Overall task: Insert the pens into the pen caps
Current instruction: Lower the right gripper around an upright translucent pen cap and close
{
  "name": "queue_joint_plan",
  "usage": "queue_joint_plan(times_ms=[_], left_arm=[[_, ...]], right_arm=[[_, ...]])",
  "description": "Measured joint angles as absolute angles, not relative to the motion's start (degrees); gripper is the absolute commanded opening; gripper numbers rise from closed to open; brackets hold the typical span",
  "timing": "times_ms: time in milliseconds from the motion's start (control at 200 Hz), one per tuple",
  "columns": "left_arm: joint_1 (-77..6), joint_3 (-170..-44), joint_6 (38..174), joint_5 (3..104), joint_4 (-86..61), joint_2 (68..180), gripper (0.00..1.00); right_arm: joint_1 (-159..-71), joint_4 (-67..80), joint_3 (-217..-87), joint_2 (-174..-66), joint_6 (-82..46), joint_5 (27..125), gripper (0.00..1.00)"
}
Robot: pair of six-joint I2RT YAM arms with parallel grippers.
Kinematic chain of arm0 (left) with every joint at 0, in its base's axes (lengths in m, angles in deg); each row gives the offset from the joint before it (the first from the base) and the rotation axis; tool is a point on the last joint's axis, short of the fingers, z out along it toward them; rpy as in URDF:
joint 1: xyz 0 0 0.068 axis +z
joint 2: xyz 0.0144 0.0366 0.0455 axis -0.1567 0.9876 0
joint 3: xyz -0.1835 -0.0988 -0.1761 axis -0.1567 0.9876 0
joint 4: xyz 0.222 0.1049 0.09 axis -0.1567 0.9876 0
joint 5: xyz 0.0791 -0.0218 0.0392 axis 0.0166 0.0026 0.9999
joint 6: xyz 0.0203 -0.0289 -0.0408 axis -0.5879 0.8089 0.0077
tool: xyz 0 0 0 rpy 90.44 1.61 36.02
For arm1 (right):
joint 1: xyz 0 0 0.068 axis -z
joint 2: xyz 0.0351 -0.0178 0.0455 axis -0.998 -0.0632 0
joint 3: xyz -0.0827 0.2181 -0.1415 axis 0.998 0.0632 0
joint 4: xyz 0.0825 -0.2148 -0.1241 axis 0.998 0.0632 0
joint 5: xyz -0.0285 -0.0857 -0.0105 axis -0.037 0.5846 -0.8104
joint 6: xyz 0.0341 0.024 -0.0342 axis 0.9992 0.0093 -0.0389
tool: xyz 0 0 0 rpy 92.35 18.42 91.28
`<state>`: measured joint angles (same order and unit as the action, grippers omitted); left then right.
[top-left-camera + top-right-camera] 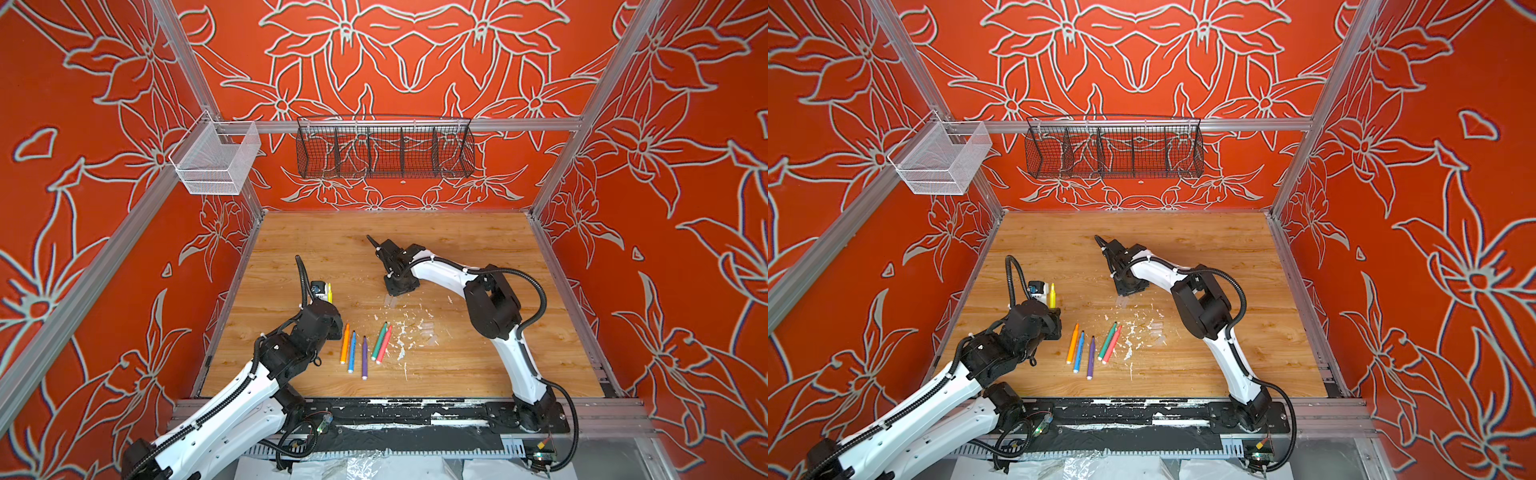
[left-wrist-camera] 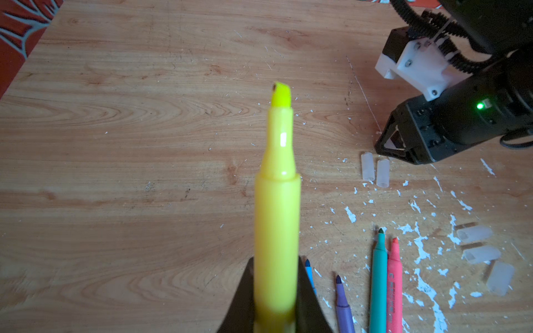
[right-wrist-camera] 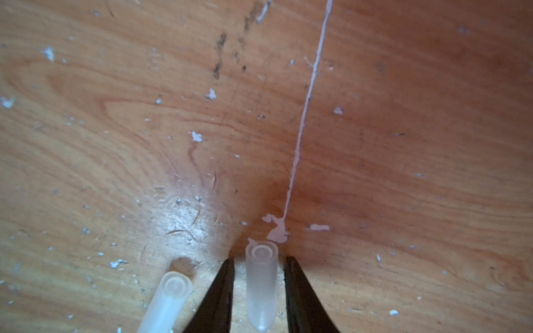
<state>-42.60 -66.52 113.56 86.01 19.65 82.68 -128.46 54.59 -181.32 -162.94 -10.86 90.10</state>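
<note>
Here, the right fingers stood apart astride a clear pen cap on the counter, its long axis along theirs, seemingly untouched. The left fingers, well away, clamped the yellow pen, tip forward.

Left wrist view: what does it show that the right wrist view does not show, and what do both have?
Only the left wrist view: the left gripper shut on the yellow pen, tip bare; the green pen, red-pink pen and purple pen lying flat. Only the right wrist view: the right gripper, open, astride one clear pen cap, not touching it. Both: the wooden table with white flecks, and two clear caps side by side.
</note>
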Motion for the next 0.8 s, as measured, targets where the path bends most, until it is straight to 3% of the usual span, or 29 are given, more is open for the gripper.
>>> queue_joint_plan(times_ms=[360,801], left_arm=[[-42.6,-66.5,113.6,85.8,19.6,82.4,0.0],[-42.6,-66.5,113.6,85.3,19.3,81.0,0.0]], right_arm=[[-128.7,53.5,-180.4,-162.7,-10.0,91.4,0.3],[-128.8,48.1,-176.1,-160.6,-8.9,90.0,0.22]])
